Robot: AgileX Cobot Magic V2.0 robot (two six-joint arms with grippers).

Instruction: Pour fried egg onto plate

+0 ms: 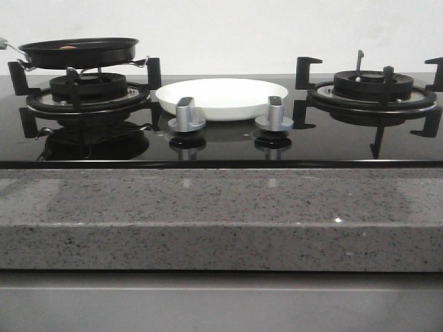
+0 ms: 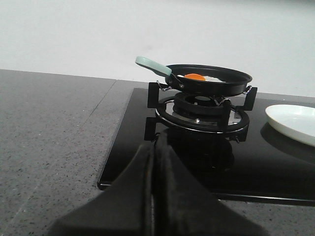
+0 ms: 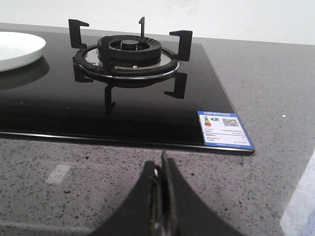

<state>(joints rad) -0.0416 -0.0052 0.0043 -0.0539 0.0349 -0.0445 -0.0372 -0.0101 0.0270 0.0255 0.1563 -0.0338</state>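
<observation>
The fried egg (image 2: 199, 77), whitish with an orange yolk, lies in a black frying pan (image 2: 209, 79) with a pale green handle (image 2: 152, 64) on the left burner. In the front view the pan (image 1: 79, 52) sits at the far left and only a sliver of the egg (image 1: 68, 48) shows. The white plate (image 1: 221, 97) rests on the glass hob between the burners; its edge shows in the left wrist view (image 2: 293, 123) and the right wrist view (image 3: 17, 49). My left gripper (image 2: 156, 142) is shut and empty, low in front of the hob's left corner. My right gripper (image 3: 162, 162) is shut and empty over the granite counter.
Two silver knobs (image 1: 187, 114) (image 1: 275, 113) stand in front of the plate. The right burner (image 3: 129, 56) with black pan supports is bare. A blue label (image 3: 224, 129) sits at the hob's front right corner. A grey speckled counter (image 1: 221, 214) surrounds the hob.
</observation>
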